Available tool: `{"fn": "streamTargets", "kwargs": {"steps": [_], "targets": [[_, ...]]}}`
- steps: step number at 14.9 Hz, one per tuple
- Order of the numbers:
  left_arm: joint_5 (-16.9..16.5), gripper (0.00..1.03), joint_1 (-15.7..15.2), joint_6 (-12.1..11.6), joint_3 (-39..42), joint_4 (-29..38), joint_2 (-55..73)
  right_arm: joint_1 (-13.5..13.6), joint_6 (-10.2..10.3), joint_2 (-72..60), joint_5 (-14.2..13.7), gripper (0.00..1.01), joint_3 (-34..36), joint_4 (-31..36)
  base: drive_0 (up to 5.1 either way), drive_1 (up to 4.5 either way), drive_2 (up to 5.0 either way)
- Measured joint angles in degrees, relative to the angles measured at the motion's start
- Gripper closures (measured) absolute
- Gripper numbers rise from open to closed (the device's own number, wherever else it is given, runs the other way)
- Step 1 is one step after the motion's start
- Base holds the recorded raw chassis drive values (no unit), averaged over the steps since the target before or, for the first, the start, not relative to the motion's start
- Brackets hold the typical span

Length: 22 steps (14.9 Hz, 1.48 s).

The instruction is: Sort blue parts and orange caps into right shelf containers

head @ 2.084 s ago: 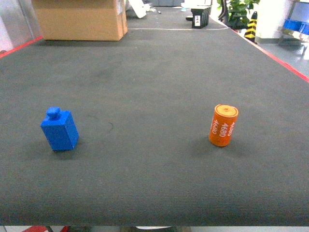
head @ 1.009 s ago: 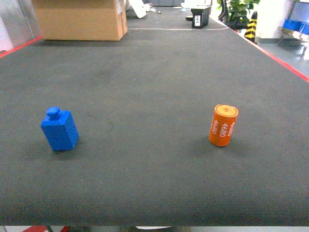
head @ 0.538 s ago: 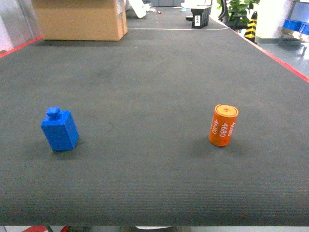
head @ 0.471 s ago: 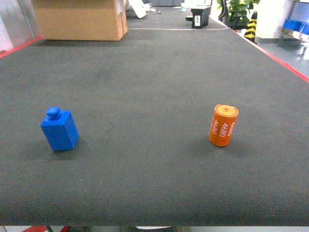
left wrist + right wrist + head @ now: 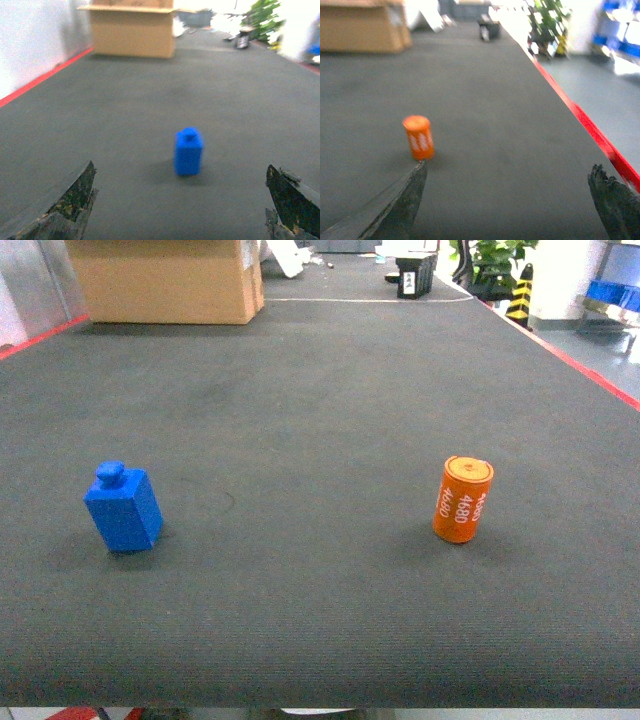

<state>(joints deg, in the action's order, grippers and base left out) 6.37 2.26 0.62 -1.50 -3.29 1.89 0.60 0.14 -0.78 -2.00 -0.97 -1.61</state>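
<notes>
I see the blue part (image 5: 123, 508) standing toward the left edge of the dark counter (image 5: 320, 420), long axis close to vertical, with its small round knob on top and its body leaning a little toward the left edge. The orange cap (image 5: 462, 499) stands toward the right edge, well apart from the blue part; it is a short cylinder on end, axis near upright with a slight tilt, white digits printed sideways along its wall.

From the head view I get both pieces at once but neither arm. The left wrist view, which is blurred, shows the left gripper (image 5: 182, 210) released, its two worn fingertips (image 5: 70, 200) spread wide at the lower corners, with the blue part (image 5: 188, 151) ahead between them and not touched. The right wrist view, also blurred, shows the right gripper (image 5: 512, 210) likewise spread wide, holding nothing; the orange cap (image 5: 418, 137) sits ahead just above its left-hand fingertip, and I cannot tell whether they touch.

A cardboard box (image 5: 165, 280) rests at the far left corner of the counter. A red strip (image 5: 585, 132) runs along the right edge, clearest in the right wrist view. Blue crates (image 5: 612, 292) show faintly on a shelf beyond the far right corner.
</notes>
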Motion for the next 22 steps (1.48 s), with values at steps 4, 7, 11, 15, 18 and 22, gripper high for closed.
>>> {"fn": "streamTargets", "kwargs": {"steps": [4, 7, 11, 15, 18, 22], "targets": [[21.4, 0.05, 5.7, 1.9, -4.9, 35.1, 43.3, 13.6, 2.5, -40.0, -17.8, 0.03, -5.6, 29.9, 0.0, 0.00, 0.0], [14.8, 0.05, 2.0, 0.9, -17.2, 52.5, 73.5, 14.5, 3.9, -74.7, -11.5, 0.03, -18.4, 50.1, 0.0, 0.00, 0.0], [13.6, 0.05, 2.9, 0.9, -26.8, 52.0, 90.2, 14.9, 3.9, -94.5, -8.6, 0.03, -29.8, 48.7, 0.0, 0.00, 0.0], [13.9, 0.05, 7.0, 0.8, -34.8, 52.7, 103.3, 16.7, 3.7, -106.8, -7.5, 0.03, -36.3, 50.4, 0.0, 0.00, 0.0], [13.9, 0.05, 7.0, 0.9, -36.5, 53.1, 107.5, 16.7, 3.7, -110.2, -7.3, 0.03, -38.3, 50.6, 0.0, 0.00, 0.0], [13.0, 0.05, 7.4, 1.4, -38.4, 53.5, 112.0, 16.7, 3.7, -113.9, -7.1, 0.03, -41.0, 50.3, 0.0, 0.00, 0.0]]}}
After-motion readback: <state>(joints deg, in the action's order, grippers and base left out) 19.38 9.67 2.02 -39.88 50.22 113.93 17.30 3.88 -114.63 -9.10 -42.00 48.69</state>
